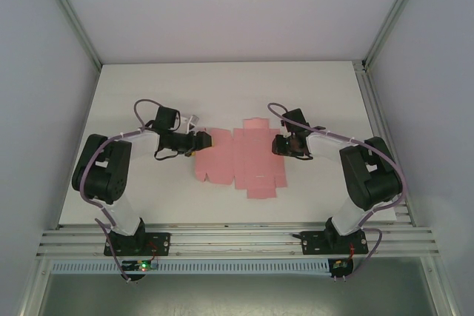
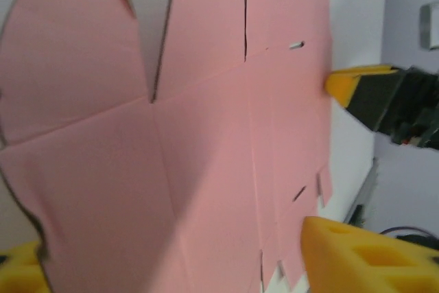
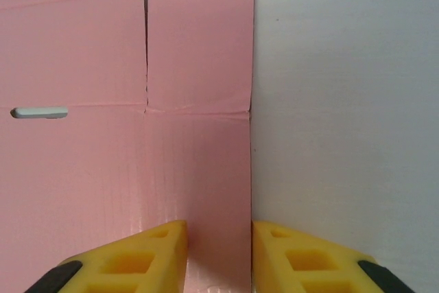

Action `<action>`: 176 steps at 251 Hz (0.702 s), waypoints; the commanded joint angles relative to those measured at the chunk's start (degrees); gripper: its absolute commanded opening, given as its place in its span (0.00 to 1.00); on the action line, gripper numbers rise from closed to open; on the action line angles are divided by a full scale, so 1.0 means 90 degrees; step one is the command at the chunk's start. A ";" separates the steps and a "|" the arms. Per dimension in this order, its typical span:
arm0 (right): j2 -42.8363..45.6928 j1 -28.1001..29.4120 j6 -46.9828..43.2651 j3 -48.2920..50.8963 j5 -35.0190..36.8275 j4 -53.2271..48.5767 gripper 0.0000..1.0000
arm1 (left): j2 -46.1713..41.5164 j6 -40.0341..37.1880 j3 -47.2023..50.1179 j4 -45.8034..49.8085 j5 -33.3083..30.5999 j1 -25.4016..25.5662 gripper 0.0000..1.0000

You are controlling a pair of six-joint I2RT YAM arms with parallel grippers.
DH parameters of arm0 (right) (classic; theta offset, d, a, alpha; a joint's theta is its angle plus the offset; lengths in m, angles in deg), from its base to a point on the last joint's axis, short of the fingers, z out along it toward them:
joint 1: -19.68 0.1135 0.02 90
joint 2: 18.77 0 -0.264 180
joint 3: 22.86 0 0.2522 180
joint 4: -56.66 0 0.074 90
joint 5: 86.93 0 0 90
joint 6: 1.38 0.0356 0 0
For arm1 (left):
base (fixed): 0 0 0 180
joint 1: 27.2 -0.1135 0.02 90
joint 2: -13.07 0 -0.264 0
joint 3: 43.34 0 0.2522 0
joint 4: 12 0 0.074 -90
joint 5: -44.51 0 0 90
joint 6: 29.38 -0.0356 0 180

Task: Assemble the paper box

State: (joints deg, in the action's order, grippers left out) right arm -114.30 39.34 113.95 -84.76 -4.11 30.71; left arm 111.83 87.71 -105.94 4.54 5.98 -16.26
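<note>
Black noted on the two arm bases (image 1: 132,240), bolted to silver rails (image 1: 237,240) at the near edge of the white desk (image 1: 222,86).

Beyond them, found the left tool (image 1: 198,142) at the left edge of the paper box (image 1: 241,155) and the right tool (image 1: 281,143) at its right edge.

Checked left tool from its wrist view: yellow fingers (image 2: 363,255) well apart, card edge running between them, one finger partly behind the card. Recorded as open, not clamped.

Checked right tool from its wrist view: fingers parted by a narrow gap, right margin of the card showing in that gap. Recorded as partly closed; tips out of frame, contact with card not determinable.

Found paper box unassembled: plain pink thin card, one flat die-cut sheet, spread mid-desk between the two tools. Observed straight creases dividing it into panels, cut slits between adjoining flaps, rounded flaps (image 2: 68,32) on the left side, a small slot (image 3: 40,112) with white desk showing through, and a square flap (image 1: 261,190) projecting toward the near edge.

Farther back, noted desk running to pale walls (image 1: 222,5) and metal frame posts (image 1: 74,16).
</note>
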 commanded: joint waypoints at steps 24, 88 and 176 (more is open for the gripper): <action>0.0229 -0.0171 -0.0160 0.0297 -0.0552 0.0260 0.33 | -0.0488 0.0061 -0.0069 -0.0588 0.0199 0.0127 0.00; 0.2385 -0.1412 -0.0802 0.1196 -0.3857 0.1655 0.73 | -0.2117 -0.0142 0.0623 -0.2790 0.1129 0.0154 0.00; 0.3476 -0.1793 -0.1728 0.1833 -0.5583 0.2488 0.64 | -0.3757 -0.0353 0.0742 -0.2911 0.1106 0.0723 0.00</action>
State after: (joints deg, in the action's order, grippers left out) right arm -84.62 24.24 102.12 -70.92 -44.05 47.36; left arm 83.20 87.67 -100.12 -20.22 17.28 -11.45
